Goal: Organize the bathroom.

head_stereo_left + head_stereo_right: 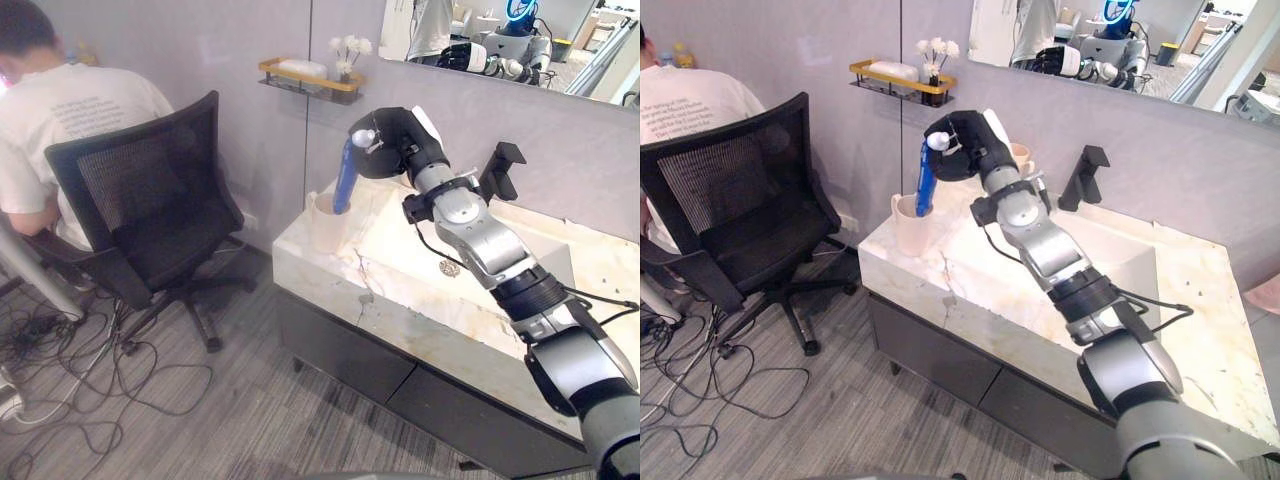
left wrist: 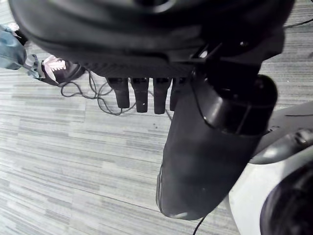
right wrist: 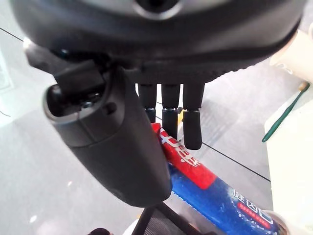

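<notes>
A blue toothpaste tube with a red band hangs nearly upright, and my right hand is shut on its top end. The tube's lower end reaches into the mouth of a cream cup standing on the left corner of the marble counter. In the right wrist view the thumb and fingers pinch the tube between them. My left hand hangs over the grey floor with relaxed fingers and holds nothing.
A sink basin with a black faucet lies right of the cup. A second cup stands behind my hand, a green toothbrush beside it. A wall shelf hangs above. A person and office chair sit left.
</notes>
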### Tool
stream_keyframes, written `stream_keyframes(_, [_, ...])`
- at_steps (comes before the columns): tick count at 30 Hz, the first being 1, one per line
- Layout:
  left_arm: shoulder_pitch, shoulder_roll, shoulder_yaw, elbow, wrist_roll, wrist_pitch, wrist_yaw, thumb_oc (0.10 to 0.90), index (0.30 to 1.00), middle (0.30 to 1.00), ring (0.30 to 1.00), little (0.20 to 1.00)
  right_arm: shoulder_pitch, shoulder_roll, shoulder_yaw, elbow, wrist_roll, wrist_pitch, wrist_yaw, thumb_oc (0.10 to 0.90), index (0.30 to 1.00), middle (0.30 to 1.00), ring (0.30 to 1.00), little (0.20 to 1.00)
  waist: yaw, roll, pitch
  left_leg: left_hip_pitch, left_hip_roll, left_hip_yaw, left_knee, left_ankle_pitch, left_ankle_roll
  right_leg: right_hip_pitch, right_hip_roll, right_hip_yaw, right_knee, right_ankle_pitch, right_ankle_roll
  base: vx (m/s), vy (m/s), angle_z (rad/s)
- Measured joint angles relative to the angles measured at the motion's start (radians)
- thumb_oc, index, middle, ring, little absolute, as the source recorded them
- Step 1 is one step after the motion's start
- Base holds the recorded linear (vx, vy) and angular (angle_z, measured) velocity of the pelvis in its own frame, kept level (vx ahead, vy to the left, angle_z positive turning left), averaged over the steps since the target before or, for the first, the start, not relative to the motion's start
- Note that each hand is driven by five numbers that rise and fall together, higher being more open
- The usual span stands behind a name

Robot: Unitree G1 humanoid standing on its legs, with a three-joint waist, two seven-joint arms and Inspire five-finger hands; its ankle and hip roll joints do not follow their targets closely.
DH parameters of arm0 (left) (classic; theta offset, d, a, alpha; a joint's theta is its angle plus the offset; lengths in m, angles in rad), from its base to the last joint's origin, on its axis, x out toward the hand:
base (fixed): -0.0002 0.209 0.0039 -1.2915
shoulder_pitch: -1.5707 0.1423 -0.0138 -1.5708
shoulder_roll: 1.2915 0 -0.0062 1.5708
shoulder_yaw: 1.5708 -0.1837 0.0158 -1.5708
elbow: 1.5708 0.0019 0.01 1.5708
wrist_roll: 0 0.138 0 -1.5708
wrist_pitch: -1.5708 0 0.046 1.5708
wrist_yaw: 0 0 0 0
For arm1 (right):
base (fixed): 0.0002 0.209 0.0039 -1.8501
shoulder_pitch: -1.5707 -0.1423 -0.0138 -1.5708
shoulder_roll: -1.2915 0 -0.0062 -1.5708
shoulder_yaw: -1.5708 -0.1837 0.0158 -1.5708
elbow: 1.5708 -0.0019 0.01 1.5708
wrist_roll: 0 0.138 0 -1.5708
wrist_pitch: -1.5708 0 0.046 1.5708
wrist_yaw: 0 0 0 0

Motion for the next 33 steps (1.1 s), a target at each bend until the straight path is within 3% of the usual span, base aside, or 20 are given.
stream_keyframes(20, [-0.02, 0.001, 0.0, 0.003, 0.0, 0.0, 0.011, 0.8, 0.9, 0.9, 0.9, 0.9, 0.005, 0.003, 0.0, 0.002, 0.001, 0.0, 0.016, 0.4, 0.3, 0.3, 0.3, 0.3, 0.016, -0.002, 0.024, 0.0, -0.005, 0.0, 0.0, 0.0, 0.0, 0.001, 0.0, 0.0, 0.0, 0.0, 0.0, 0.0, 0.0, 0.0])
stream_keyframes(33, [-0.027, 0.004, 0.0, 0.003, 0.0, 0.0, 0.016, 0.8, 0.9, 0.9, 0.9, 0.9, 0.011, 0.069, 0.005, 0.009, -0.037, 0.001, 0.018, 0.4, 0.3, 0.3, 0.3, 0.3, 0.027, -0.006, 0.028, -0.001, -0.007, -0.004, 0.001, 0.0, 0.0, 0.002, -0.001, -0.003, 0.0, 0.0, 0.0, 0.0, 0.0, 0.0])
